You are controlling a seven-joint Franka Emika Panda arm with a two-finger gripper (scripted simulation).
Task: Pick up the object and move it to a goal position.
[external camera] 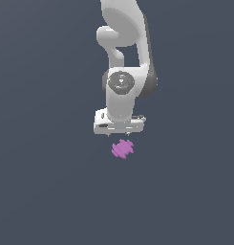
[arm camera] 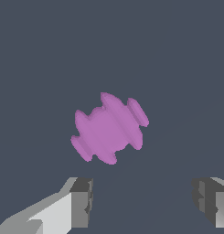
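Note:
The object [external camera: 122, 149] is a small purple-magenta lump with a knobbly, notched outline, lying on the dark grey floor. In the wrist view the object [arm camera: 109, 128] fills the middle of the picture, with ridged ends. My gripper [external camera: 120, 137] hangs on the white arm just above the object in the exterior view, its fingertips short of it. Both fingers [arm camera: 81, 202] show in the wrist view, wide apart, with nothing between them. The gripper [arm camera: 143, 201] is open and apart from the object.
A plain dark grey floor [external camera: 42, 191] surrounds the object on all sides. The white arm [external camera: 124, 57] rises from the gripper to the exterior view's top edge.

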